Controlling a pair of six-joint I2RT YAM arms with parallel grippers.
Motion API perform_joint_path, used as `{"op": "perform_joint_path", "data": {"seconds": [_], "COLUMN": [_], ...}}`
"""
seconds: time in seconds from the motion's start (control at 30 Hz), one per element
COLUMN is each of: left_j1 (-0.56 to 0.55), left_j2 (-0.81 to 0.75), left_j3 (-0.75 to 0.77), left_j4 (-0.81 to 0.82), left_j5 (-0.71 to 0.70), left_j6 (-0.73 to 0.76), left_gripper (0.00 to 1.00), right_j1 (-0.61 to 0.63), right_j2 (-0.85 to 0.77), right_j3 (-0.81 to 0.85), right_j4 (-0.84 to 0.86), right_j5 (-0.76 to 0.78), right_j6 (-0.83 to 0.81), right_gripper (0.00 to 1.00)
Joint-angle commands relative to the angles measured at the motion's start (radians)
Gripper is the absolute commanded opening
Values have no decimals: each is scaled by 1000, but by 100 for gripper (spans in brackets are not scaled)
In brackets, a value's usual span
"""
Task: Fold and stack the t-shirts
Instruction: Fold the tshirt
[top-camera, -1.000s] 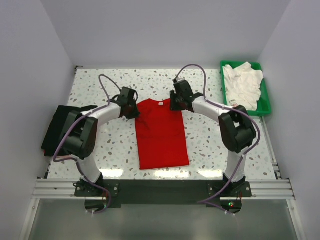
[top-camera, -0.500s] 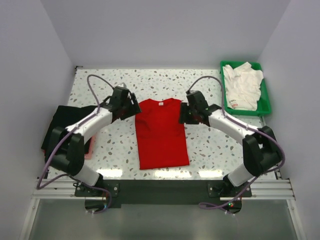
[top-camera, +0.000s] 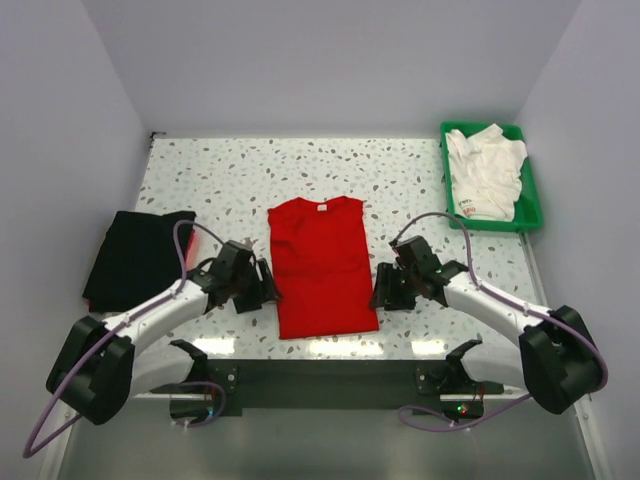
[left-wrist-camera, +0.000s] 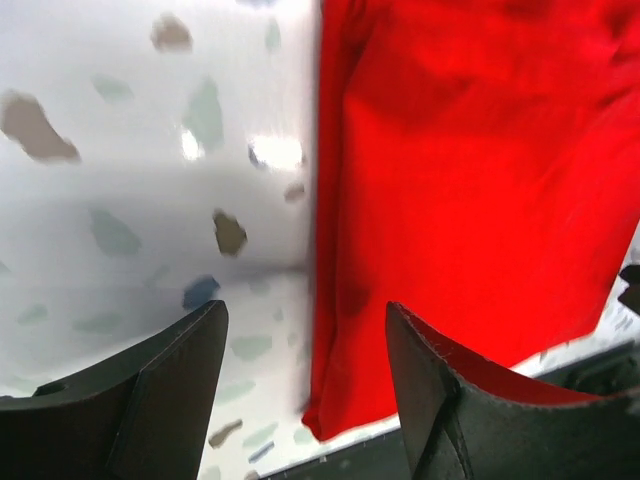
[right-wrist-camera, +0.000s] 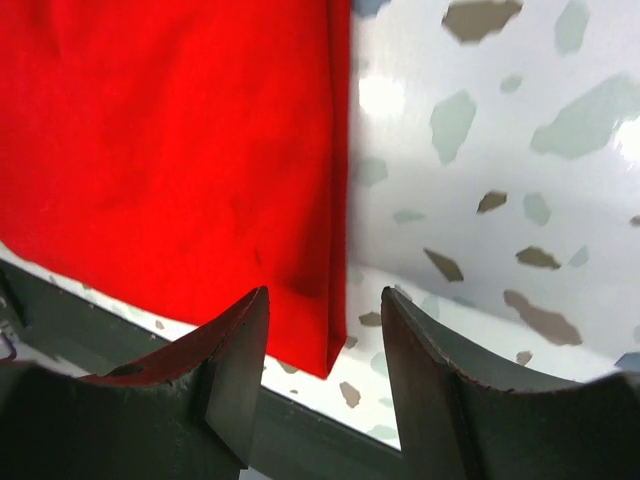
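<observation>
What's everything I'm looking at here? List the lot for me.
red t-shirt: one, red, lying flat at the table's middle, sleeves folded in
black t-shirt: one pile, black, at the table's left edge
white t-shirts: a crumpled heap, number unclear, white, in the tray
tray: one, green, at the far right corner
table: one, white with dark speckles, under everything
left arm and right arm: two, white and black, reaching in from the near edge
left gripper: one, black, open, at the red t-shirt's lower left edge
right gripper: one, black, open, at its lower right edge
</observation>
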Motion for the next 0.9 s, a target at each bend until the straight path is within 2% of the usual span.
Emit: {"op": "perform_joint_path", "data": {"seconds": [0.0,0.13,0.7,0.87], "left_j1": [-55,-130,-288,-316], "left_j2": [-45,-46,-126,-149], "left_j3": [-36,-68,-164,-210], "left_j4": [4,2,-96,-79], "left_j5": [64,63,42,42], "left_j6": [-73,-116,-314,-372], "left_gripper": [68,68,53,49], "right_j1": [8,17,32,32], "right_j2": [-46,-55,-105,-106], "right_j3": [-42,-70,-206,-229], "right_j4": [2,2,36,60], "right_j5": [-70,-70,-122,-122], "right_j6": [59,77,160,178], "right_gripper": [53,52,42,39]}}
